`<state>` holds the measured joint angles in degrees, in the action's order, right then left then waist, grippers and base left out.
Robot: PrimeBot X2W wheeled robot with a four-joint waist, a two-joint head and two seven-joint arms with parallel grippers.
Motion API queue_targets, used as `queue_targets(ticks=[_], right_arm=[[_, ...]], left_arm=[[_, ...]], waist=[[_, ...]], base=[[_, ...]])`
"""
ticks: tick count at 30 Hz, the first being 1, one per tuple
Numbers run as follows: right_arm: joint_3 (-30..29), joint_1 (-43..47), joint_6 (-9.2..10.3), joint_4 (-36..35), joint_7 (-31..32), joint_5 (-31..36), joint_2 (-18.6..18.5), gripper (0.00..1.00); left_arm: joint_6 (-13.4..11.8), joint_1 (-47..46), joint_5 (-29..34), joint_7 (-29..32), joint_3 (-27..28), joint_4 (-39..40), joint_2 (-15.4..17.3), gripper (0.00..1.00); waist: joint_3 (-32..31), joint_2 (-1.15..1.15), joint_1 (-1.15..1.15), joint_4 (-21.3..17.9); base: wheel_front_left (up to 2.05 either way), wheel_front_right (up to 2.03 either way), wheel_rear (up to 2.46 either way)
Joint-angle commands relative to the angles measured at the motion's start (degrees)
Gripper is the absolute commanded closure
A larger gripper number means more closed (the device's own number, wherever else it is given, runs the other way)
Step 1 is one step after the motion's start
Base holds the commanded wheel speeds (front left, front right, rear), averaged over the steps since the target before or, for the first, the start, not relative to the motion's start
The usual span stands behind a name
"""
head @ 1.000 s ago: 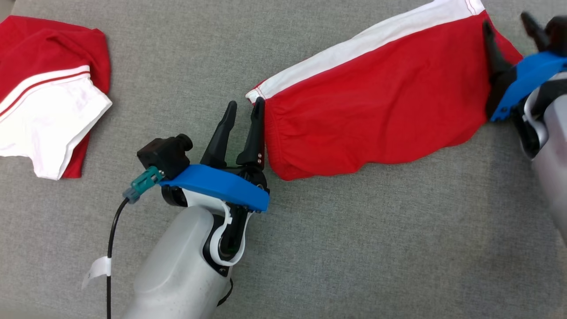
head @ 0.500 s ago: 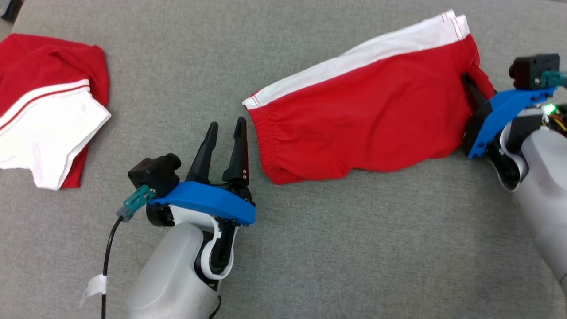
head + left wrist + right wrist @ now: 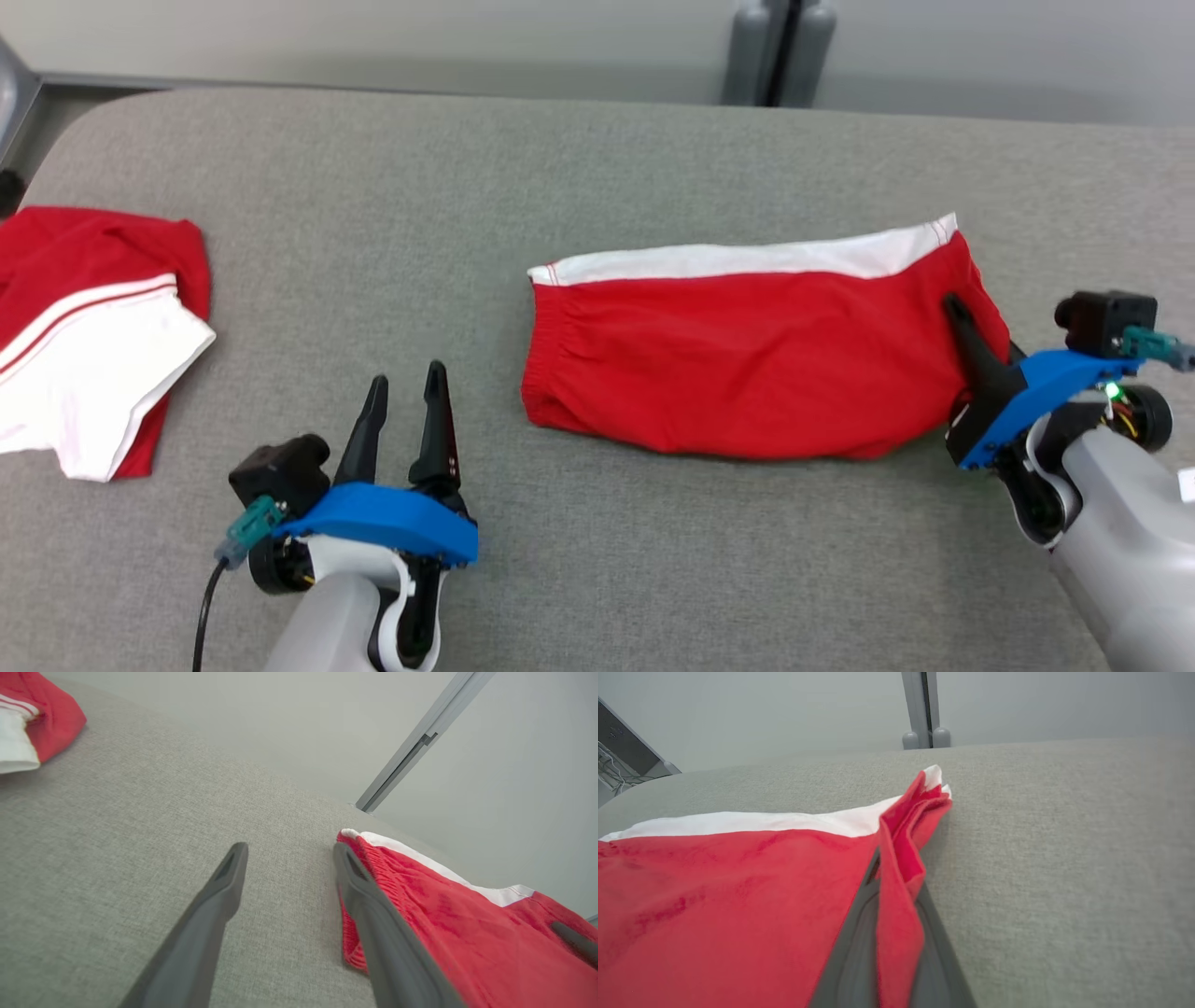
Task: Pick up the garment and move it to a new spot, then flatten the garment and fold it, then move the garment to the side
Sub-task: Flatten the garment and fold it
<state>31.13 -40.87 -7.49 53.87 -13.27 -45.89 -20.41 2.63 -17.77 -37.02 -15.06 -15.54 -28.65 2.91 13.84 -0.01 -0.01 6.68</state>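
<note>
Two garments lie on the grey table [image 3: 597, 579]: the red shorts [image 3: 747, 373], right of centre, have their right edge pinched in the closed right gripper [image 3: 957, 313], the left gripper [image 3: 407, 375] stands open and empty near their left edge, and a red-and-white garment [image 3: 93, 327] lies far left.

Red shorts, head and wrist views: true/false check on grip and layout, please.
1. The right jaws are shut on the right end of the red shorts. True.
2. The left jaws grip the shorts' left end. False: they stand open, off the shorts, holding nothing.
3. Another red-and-white garment lies at the left end of the grey surface. True.
4. The shorts' white stripe runs along the edge nearest the robot. False: it runs along the far edge.
</note>
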Motion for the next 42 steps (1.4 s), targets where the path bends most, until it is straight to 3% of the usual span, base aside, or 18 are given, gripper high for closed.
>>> queue_targets(ticks=[1, 5, 11, 18, 24, 26, 33, 42], right_arm=[[-0.1, 1.1, -0.01, -0.3, -0.5, -0.6, -0.7, 1.0], [0.6, 2.2, -0.01, -2.1, -1.6, -0.1, -1.1, 1.0], [2.8, 0.1, -0.02, -8.4, -2.0, 2.3, 1.0, 1.0], [7.4, 0.0, -0.01, -12.1, -1.9, 2.6, 6.7, 1.0], [10.9, -0.8, -0.02, -8.5, -0.9, 3.1, 11.3, 1.0], [11.2, -1.1, -0.02, -7.5, -1.2, 2.7, 12.8, 0.0], [9.7, -0.5, -0.01, -8.0, -2.0, 3.8, 13.1, 0.0], [-11.3, 7.8, -0.02, -14.4, -2.0, 18.1, 10.4, 0.0]], left_arm=[[0.4, 0.9, 0.4, -0.2, 0.3, 0.0, 0.0, 0.0], [0.5, 2.7, 0.1, -0.2, 0.9, 0.1, 0.0, 0.0], [0.7, 3.8, -0.1, -0.2, 0.1, 0.0, 0.0, 0.0], [0.8, 4.2, -0.1, -0.2, -1.5, -0.4, -0.1, 0.0], [0.5, 3.2, 0.0, -0.2, -4.4, -1.0, 0.0, 0.0], [0.4, 3.1, 0.1, -0.2, -5.0, -1.1, -0.1, 0.0], [-0.3, 3.8, 1.3, -0.2, -4.0, -1.2, -0.1, 0.0], [-2.4, 4.9, 8.5, -0.2, -0.3, 1.5, 0.0, 0.0]], waist=[[-1.7, 0.01, 0.01, -1.5], [-2.4, 0.01, 0.01, -1.0], [-2.8, 0.01, 0.01, 1.0], [-3.8, 0.01, 0.01, 4.7], [-3.8, 0.01, 0.01, 8.1], [-3.9, 0.01, 0.01, 8.6], [-5.3, 0.01, 0.01, 7.3], [-7.1, 0.01, 0.01, 2.0]], base=[[0.0, 0.0, 0.0], [0.0, 0.0, 0.0], [0.0, 0.0, 0.0], [0.0, 0.0, 0.0], [0.0, 0.0, 0.0], [0.0, 0.0, 0.0], [0.0, 0.0, 0.0], [0.0, 0.0, 0.0]])
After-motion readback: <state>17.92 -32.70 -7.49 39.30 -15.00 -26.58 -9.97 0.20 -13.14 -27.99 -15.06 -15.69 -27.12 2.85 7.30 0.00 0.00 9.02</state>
